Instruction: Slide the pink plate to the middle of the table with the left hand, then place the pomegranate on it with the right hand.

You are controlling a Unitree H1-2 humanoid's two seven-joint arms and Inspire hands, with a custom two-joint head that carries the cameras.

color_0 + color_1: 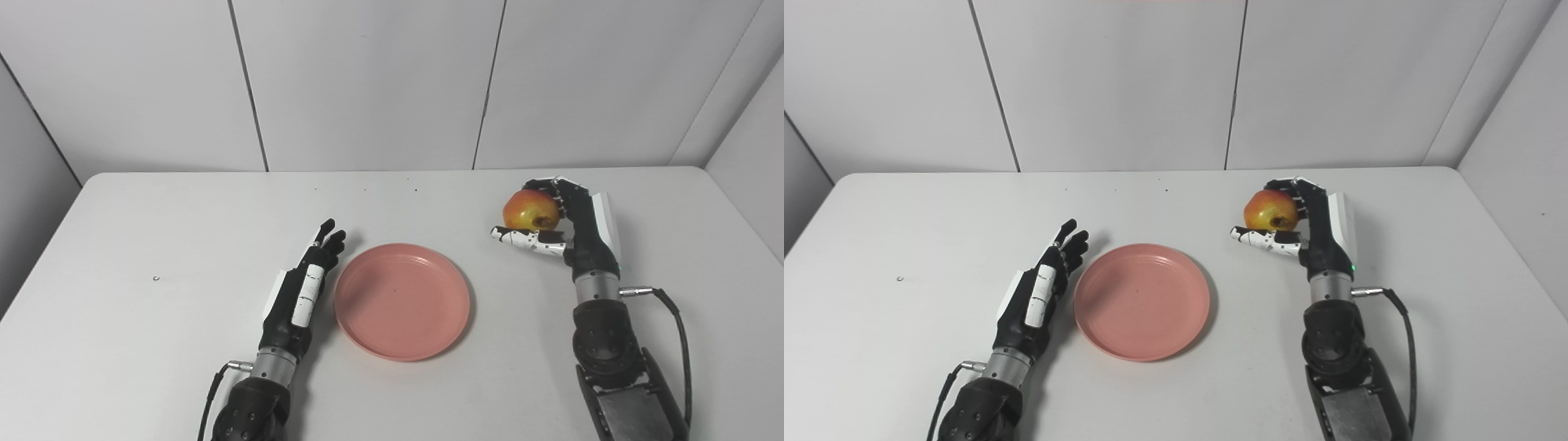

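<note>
The pink plate [402, 300] lies flat near the middle of the white table [184, 233], empty. My left hand [306, 282] rests just left of the plate's rim with fingers straight and apart, holding nothing. My right hand [566, 220] is at the right of the table, wrapped around the red-yellow pomegranate [530, 209], with fingers over its far side and the thumb under its near side. I cannot tell whether the fruit rests on the table or is lifted. The fruit is to the upper right of the plate, apart from it.
A tiny dark ring [156, 278] lies on the table at the left. A few dark specks [416, 189] dot the far middle. Grey wall panels [367, 79] close off the back and both sides.
</note>
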